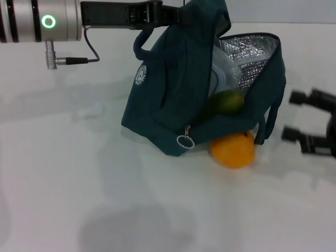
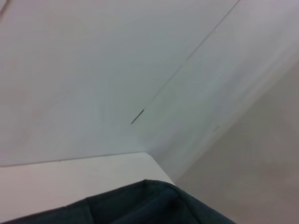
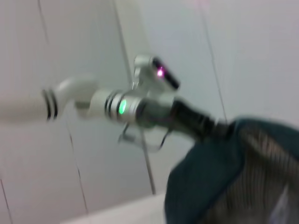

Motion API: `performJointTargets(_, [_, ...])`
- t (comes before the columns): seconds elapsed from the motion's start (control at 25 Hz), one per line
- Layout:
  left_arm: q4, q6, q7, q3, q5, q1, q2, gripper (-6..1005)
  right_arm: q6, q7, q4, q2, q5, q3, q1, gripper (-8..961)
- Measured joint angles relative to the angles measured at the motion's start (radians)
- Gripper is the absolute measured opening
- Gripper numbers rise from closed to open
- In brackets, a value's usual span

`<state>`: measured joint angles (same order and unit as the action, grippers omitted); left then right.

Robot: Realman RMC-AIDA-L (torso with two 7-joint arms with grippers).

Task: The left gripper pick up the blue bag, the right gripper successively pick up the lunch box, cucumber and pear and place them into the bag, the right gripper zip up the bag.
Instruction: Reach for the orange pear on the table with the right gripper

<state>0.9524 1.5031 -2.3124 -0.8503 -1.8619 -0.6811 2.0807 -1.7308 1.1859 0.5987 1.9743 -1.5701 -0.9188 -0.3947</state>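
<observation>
My left gripper [image 1: 176,14] reaches in from the top left and is shut on the top of the blue bag [image 1: 168,100], holding it tilted on the white table. The bag's mouth faces right and shows silver foil lining. The clear lunch box [image 1: 223,73] sits inside, and the cucumber [image 1: 227,102] lies in the opening with its end poking out. The pear [image 1: 234,150] rests on the table, tucked against the bag's lower edge. My right gripper [image 1: 290,116] is open and empty, to the right of the bag. In the right wrist view the bag [image 3: 219,177] hangs from the left arm [image 3: 140,106].
The zipper's ring pull [image 1: 185,141] hangs at the bag's lower front corner, left of the pear. White table [image 1: 105,199] stretches in front and to the left. The left wrist view shows only a strip of bag fabric [image 2: 149,205], the table corner and walls.
</observation>
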Motion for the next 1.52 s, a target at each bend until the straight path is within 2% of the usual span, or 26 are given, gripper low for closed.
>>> performJointTargets(0.08, [0.0,-0.006,0.011,0.017,0.0,0.0,-0.001,80,-0.001,-0.047,-0.003,0.002,-0.042,-0.001,0.029,859])
performJointTargets(0.24, [-0.013,-0.035,0.045,0.049,0.0,-0.003,-0.004,80,0.006,-0.074,-0.042,0.022,-0.115,-0.001,0.038,858])
performJointTargets(0.48, [-0.039,-0.085,0.092,0.051,0.0,-0.011,-0.012,80,0.02,-0.118,-0.138,0.036,-0.126,-0.006,-0.009,858])
performJointTargets(0.68, [-0.048,-0.118,0.13,0.06,0.0,-0.003,-0.012,80,0.089,-0.119,-0.183,0.045,-0.126,-0.023,-0.058,857])
performJointTargets(0.8, [-0.062,-0.129,0.142,0.06,0.0,-0.003,-0.015,80,0.132,-0.112,-0.197,0.045,-0.122,-0.027,-0.077,857])
performJointTargets(1.24, [-0.063,-0.145,0.153,0.06,0.0,-0.005,-0.017,81,0.141,-0.121,-0.174,0.038,-0.089,-0.015,-0.08,855])
performJointTargets(1.52, [-0.063,-0.146,0.157,0.06,0.0,-0.008,-0.016,81,0.185,-0.142,-0.178,0.046,-0.086,-0.015,-0.1,818])
